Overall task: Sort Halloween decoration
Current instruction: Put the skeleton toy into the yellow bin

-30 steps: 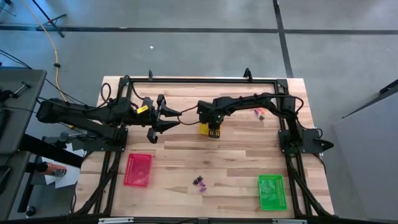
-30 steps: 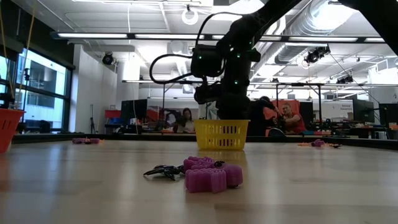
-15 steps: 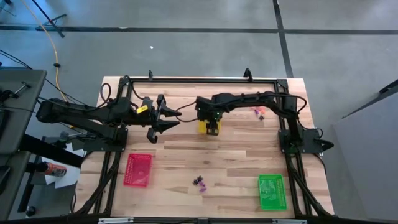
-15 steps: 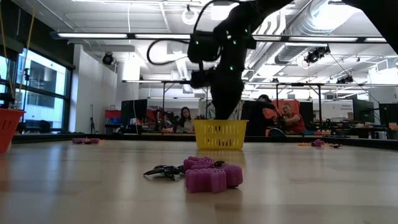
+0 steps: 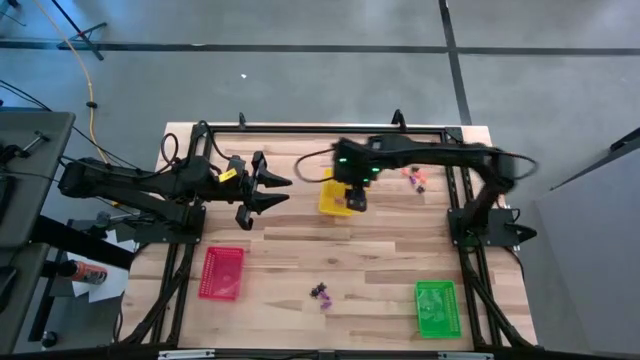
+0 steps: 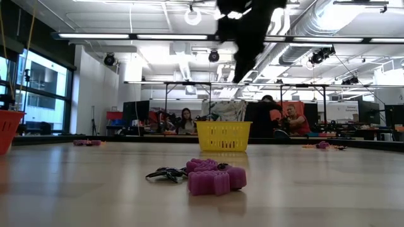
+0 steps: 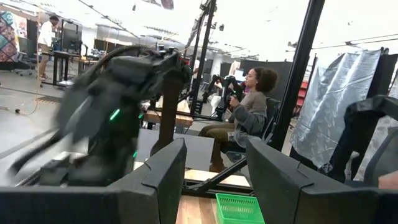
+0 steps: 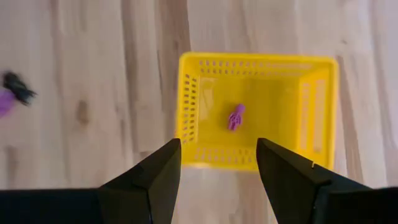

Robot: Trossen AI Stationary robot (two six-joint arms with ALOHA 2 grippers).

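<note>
The yellow tray (image 5: 333, 198) stands mid-table toward the far side, and one purple trinket (image 8: 235, 116) lies on its floor. My right gripper (image 8: 217, 168) hangs open above the tray's right wall, raised high in the low view (image 6: 247, 28), touching nothing. Purple and black trinkets (image 5: 320, 293) lie in a clump on the wood by the near edge (image 6: 211, 176). More trinkets (image 5: 413, 180) lie to the far right. My left gripper (image 5: 272, 190) waits open, left of the yellow tray, holding nothing (image 7: 214, 180).
A red tray (image 5: 222, 272) sits near-left and a green tray (image 5: 435, 307) near-right. A few more trinkets (image 6: 86, 142) show far left in the low view. The purple and black clump lies between the red and green trays. People sit at desks in the room beyond the table.
My right gripper has risen from just over the yellow tray to well above it and shifted a little toward the table's right edge, its arm swinging outward. The left arm, trays and trinkets on the wood have stayed put.
</note>
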